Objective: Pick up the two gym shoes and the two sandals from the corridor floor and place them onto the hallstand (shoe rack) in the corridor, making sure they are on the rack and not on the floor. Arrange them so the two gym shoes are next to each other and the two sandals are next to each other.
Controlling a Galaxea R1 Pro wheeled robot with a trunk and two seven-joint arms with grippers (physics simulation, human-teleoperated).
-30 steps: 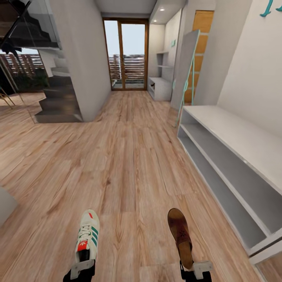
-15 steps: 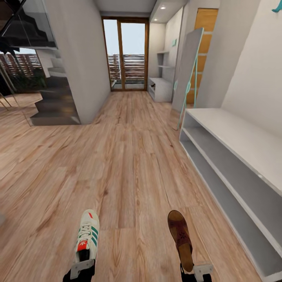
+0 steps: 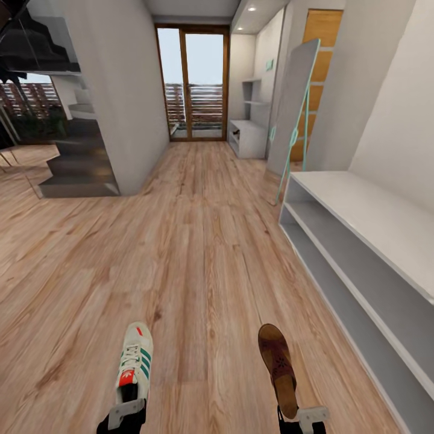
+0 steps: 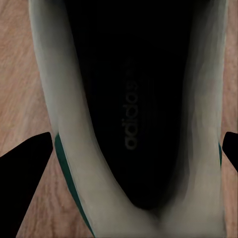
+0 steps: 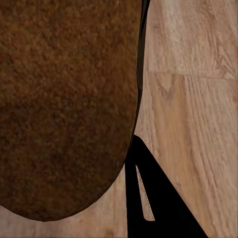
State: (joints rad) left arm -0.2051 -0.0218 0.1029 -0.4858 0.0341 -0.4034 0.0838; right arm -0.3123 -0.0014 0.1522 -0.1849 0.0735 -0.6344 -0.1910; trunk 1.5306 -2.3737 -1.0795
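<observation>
Far down the corridor from the hallstand (image 3: 247,136), left gripper (image 3: 126,415) jaws pinching a gym shoe (image 3: 135,361), right gripper (image 3: 304,416) jaws pinching a sandal (image 3: 277,364), both carried above the floor (image 3: 199,253) for transport.

Little of the robot's body shows. In the head view each arm ends in a black wrist body at the lower edge, topped by a pale grey, flat, angular bracket plate with a small dark hole in it: the left gripper (image 3: 125,416) and the right gripper (image 3: 304,417). In the left wrist view two plain matte black fingers (image 4: 22,188) taper to blunt wedges. In the right wrist view one black finger (image 5: 158,203) carries a narrow pale slot-like inset
</observation>
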